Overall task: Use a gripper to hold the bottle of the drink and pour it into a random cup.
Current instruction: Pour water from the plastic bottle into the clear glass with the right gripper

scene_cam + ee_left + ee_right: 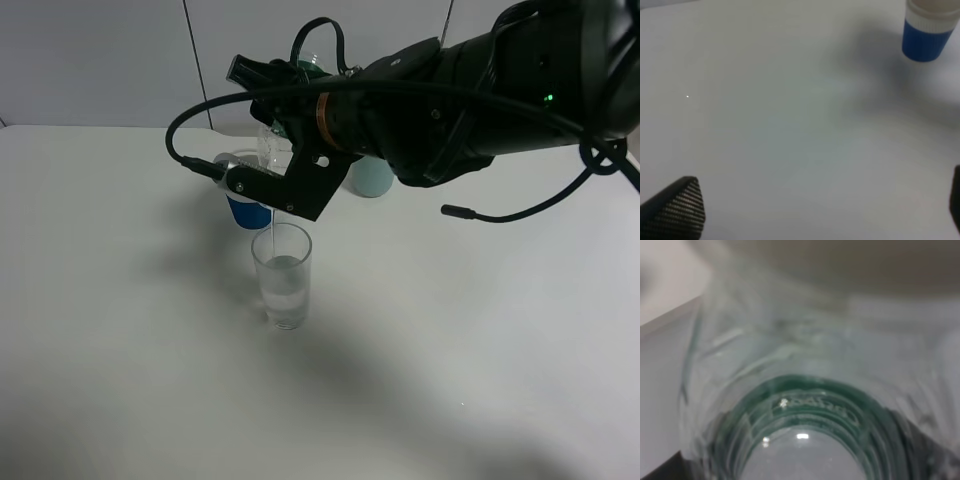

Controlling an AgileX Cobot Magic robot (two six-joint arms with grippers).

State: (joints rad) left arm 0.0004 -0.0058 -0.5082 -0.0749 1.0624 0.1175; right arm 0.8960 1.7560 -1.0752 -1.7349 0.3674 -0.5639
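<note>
the right tool [280, 135], black with trailing cables, reaches across the middle of the white counter [120, 300]. it is clamped around the bottle [268, 148] and holds it tipped steeply, mouth down. its wrist camera is filled by the bottle's clear ribbed wall and a ring of dark green label [812, 397], right up against the lens. a thin stream [273, 225] drops from the bottle's mouth straight into the tall clear glass [282, 278] standing directly below. the glass looks partly filled.

the bottle looks light, thin-walled and a little squashy. i judge the labelled middle the right place to hold it, firmly enough not to slip on smooth plastic, but not so hard that it buckles and spurts. the glass is stiff and breakable, narrow and tall, so probably easy to tip if nudged.

just behind the glass, close under the tool, stands a white paper cup [247, 212] with a blue sleeve. a teal cup [372, 178] sits farther back, partly hidden by the arm. i think the paper cup is the likeliest thing to get bumped.

the left tool [815, 207] is out of the high view. its own camera shows its fingertips [677, 210] spread wide over bare counter, holding nothing, with the paper cup well apart from them.
</note>
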